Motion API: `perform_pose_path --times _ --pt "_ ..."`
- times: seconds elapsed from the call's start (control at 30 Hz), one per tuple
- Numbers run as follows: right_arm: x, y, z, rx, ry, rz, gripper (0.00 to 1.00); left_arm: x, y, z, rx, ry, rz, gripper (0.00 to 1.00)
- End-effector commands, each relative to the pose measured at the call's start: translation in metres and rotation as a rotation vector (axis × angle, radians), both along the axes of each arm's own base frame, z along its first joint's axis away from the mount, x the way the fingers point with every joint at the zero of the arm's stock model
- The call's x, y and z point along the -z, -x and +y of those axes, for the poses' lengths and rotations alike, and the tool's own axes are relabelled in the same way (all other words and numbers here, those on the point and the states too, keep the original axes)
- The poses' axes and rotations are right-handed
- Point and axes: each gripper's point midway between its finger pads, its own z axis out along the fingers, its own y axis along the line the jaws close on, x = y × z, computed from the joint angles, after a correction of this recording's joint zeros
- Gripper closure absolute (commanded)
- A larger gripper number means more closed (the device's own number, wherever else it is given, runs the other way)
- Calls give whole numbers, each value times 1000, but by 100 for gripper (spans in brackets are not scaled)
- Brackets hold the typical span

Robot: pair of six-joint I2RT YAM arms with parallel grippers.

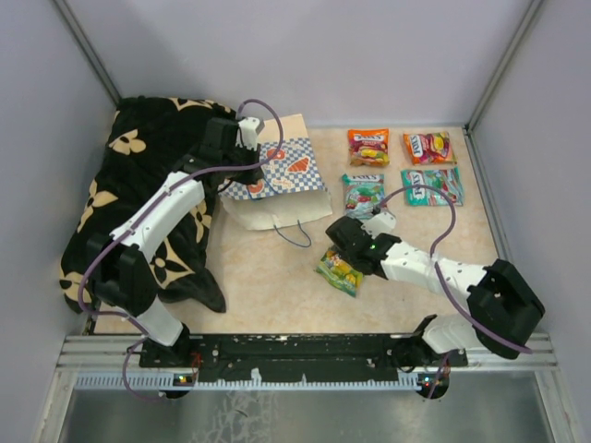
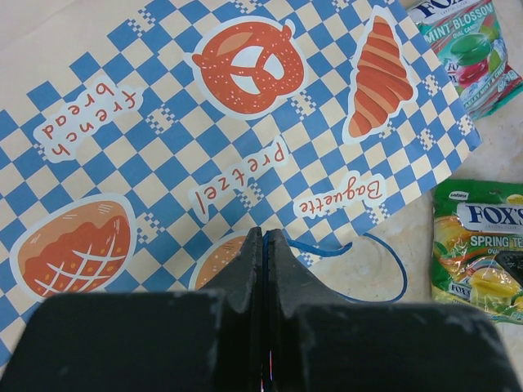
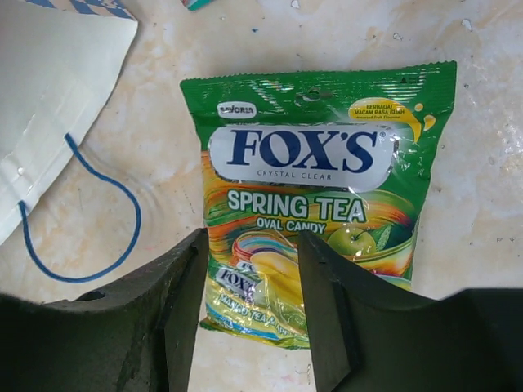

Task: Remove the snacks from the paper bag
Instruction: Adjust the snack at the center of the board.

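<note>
The paper bag (image 1: 286, 185) lies on its side on the table, its upper side lifted by the cord, with its checkered side up in the left wrist view (image 2: 245, 131). My left gripper (image 1: 261, 164) is shut at the bag's edge (image 2: 263, 237), with a thin blue cord pinched between its fingers. My right gripper (image 1: 340, 242) is open (image 3: 249, 261) and hangs over the lower end of a green snack packet (image 3: 319, 188), which lies flat on the table (image 1: 338, 271). Orange (image 1: 368, 147), red (image 1: 428, 148), teal (image 1: 432, 185) and mint (image 1: 363, 195) packets lie at the back right. The inside of the bag is hidden.
A black flower-patterned cloth (image 1: 138, 203) covers the left of the table under my left arm. A loose blue cord handle (image 3: 106, 237) loops out of the bag toward the green packet. Grey walls stand on three sides.
</note>
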Motion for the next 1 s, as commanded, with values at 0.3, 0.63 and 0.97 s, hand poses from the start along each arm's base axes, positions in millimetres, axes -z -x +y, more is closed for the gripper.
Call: perform_pose_path --times 0.3,0.63,0.97 --pt "31 -13 -27 -305 227 18 44 -9 -1 0 4 15 -23 100" --pt "11 -31 -67 -437 446 163 10 -11 -3 -7 24 37 -21 100" --pt "-37 -24 20 -114 138 -115 1 -8 -1 -7 19 43 -15 100"
